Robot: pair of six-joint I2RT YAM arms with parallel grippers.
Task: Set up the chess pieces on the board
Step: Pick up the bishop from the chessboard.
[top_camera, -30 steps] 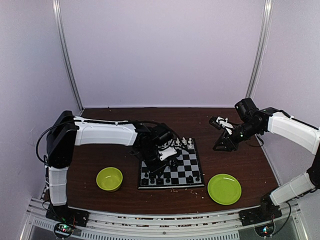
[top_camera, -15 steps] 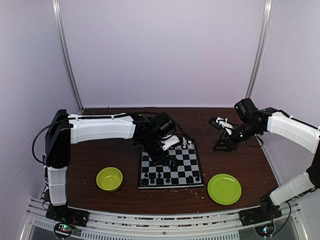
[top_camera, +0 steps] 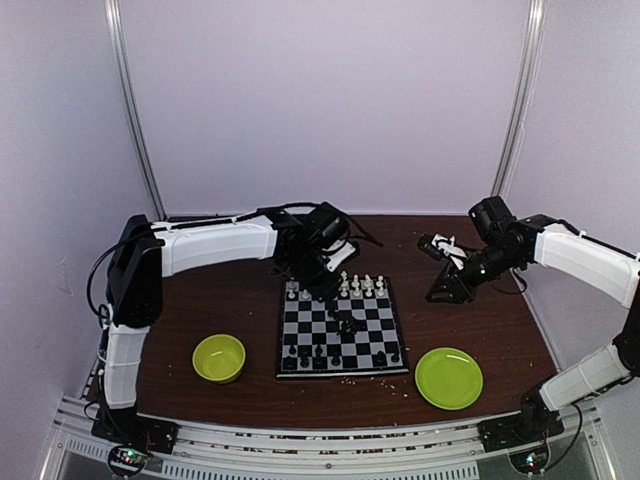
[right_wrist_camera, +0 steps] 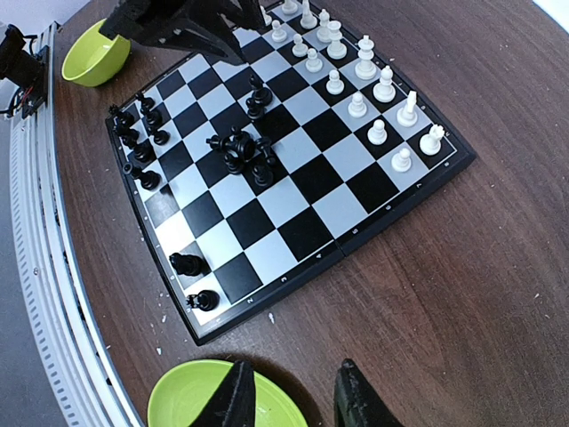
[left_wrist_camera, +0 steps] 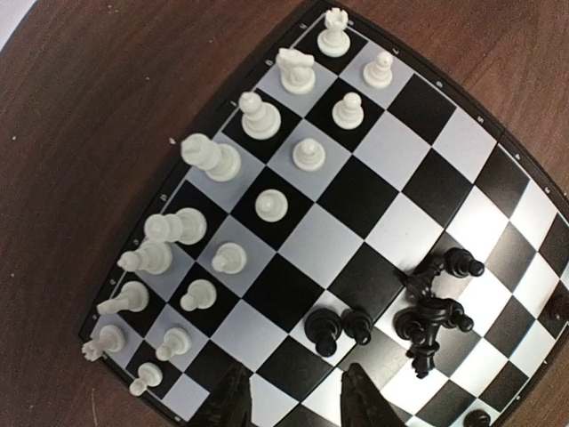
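L gripper (left_wrist_camera: 293,405) open & empty above the far edge of the board (left_wrist_camera: 356,191), R gripper (right_wrist_camera: 293,400) open too, off to its right — white pieces (left_wrist_camera: 212,160) stand in two rows on the far side, black pieces (left_wrist_camera: 431,320) partly along the near edge w/ a toppled heap mid-board.

Brown table (top_camera: 230,300) bears board (top_camera: 375,330), bowl (top_camera: 219,357) and plate (top_camera: 449,378).

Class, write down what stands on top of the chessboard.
On the board, white pieces stand in two rows along one edge. Some black pieces stand by the opposite edge, and a black cluster, partly toppled, sits mid-board. The left pincer hides a few squares beneath it.
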